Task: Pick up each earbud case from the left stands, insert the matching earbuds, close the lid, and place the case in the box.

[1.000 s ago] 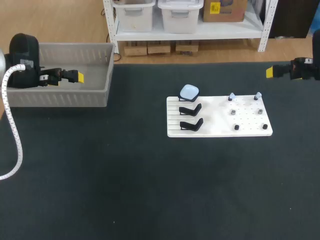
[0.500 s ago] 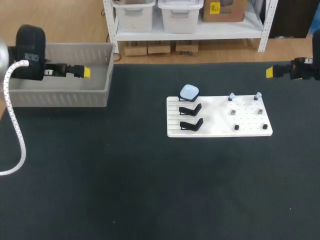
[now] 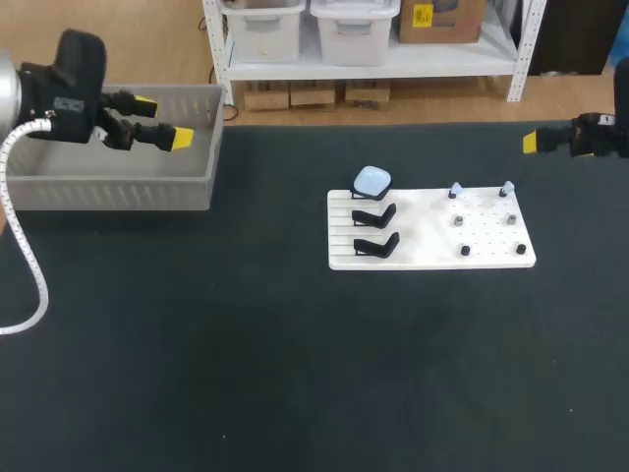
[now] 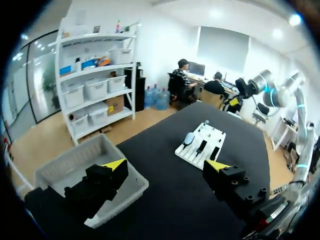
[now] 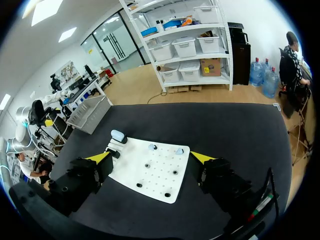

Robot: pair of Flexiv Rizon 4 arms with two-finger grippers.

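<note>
One pale blue earbud case [image 3: 371, 180] rests on the farthest of three black stands at the left end of a white board [image 3: 432, 236]. The two nearer stands [image 3: 374, 214] [image 3: 376, 245] are bare. Two pale earbuds [image 3: 456, 189] [image 3: 506, 187] sit on pegs at the board's far right. My left gripper [image 3: 164, 119] hangs open and empty over the grey box [image 3: 118, 182] at the far left. My right gripper [image 3: 531, 142] is open and empty near the table's far right edge. The right wrist view shows the case [image 5: 118, 134] and earbuds [image 5: 152, 147] ahead of its gripper [image 5: 151, 157].
Several small dark pegs [image 3: 464, 251] stand on the right half of the board. In the left wrist view, the box [image 4: 75, 160] lies under the left gripper [image 4: 166, 165] and the board [image 4: 200, 145] far ahead. Dark table surface spreads in front of the board.
My left gripper has risen and swung right over the box, turning so both yellow tips show. The right arm, case and earbuds have not moved.
</note>
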